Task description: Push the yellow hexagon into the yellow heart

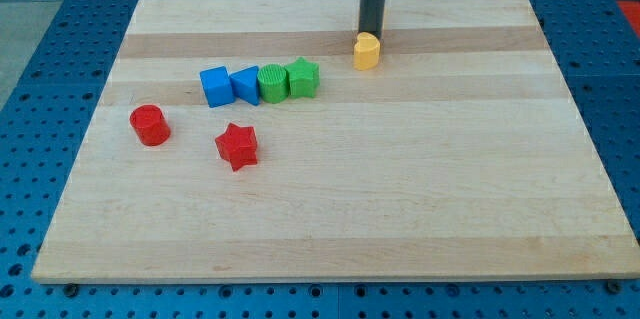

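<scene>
Rod, no gripper to judge – my tip (pixel 371 35) touches yellow block (pixel 367 51) from the view's top

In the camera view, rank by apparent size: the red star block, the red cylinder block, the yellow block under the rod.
1. Red star block and red cylinder block: they look alike, so no ranking between them.
2. Yellow block: smallest, though it sits farther up the board, so distance may shrink it. My tip stands at its top edge.

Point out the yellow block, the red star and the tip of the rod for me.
yellow block (pixel 367 52), camera view, on its front face.
red star (pixel 237 143), camera view, on its top face.
my tip (pixel 372 34), camera view, at the rod's lower end, just behind the yellow block.
</scene>
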